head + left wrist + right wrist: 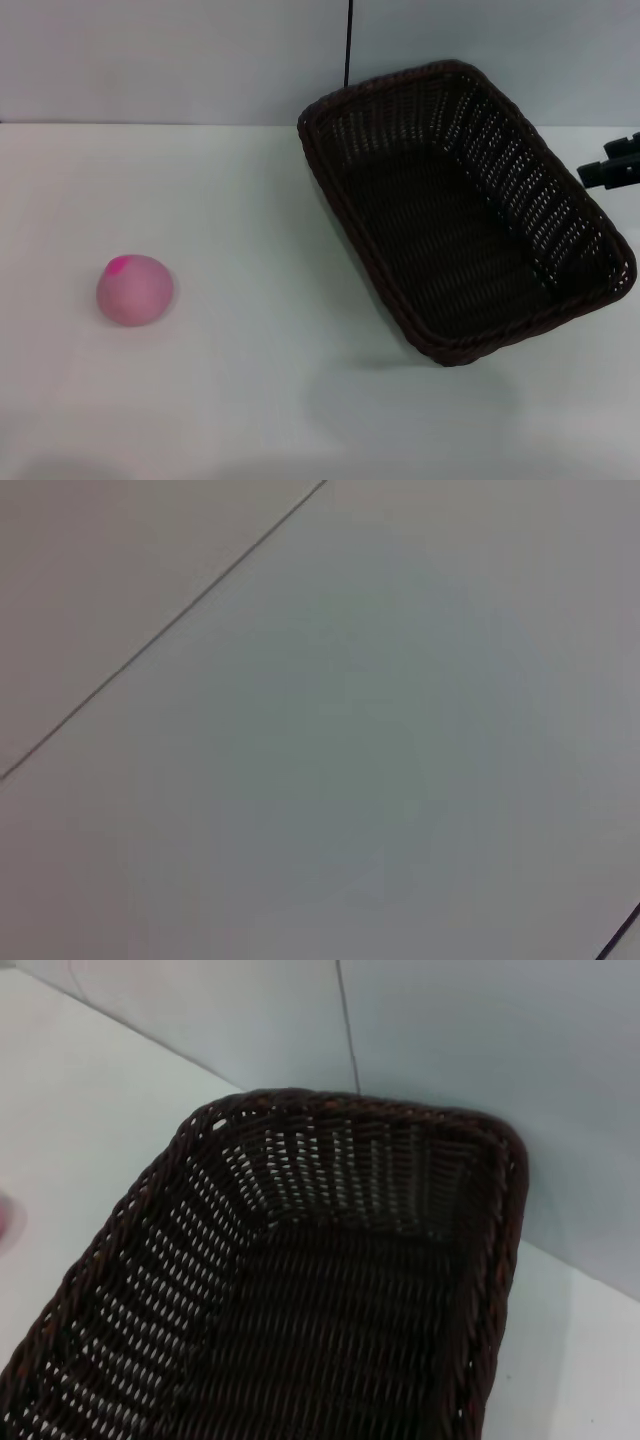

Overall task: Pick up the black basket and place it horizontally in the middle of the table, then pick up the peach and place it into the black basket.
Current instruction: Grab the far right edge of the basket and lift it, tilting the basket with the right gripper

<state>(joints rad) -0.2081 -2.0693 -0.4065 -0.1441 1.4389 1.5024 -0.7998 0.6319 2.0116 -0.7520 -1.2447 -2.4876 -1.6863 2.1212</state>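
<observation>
- Right hand [612, 165] pokes in at the right edge of the head view, dark fingers just beside the black basket's [465, 210] far right rim; cannot tell if touching, and cannot tell if the fingers are spread or pressed together.
- Left hand not in view; left wrist view shows only blank pale surface with a thin dark seam.
- Near strip of the tabletop [260, 400] is bare white, flat, smooth, wide room in front.
- Peach [135, 290] sits near left on the tabletop, small, round, pale pink with magenta patch on top, well apart from the basket, open white between them.
- Basket sits right of centre, angled diagonally, long rectangle, rounded corners, braided rim, openwork woven sides, dark tight-woven floor, nothing inside.
- Far corner of the basket lies near the tabletop's back edge, pale wall and a thin dark seam [348, 45] behind.
</observation>
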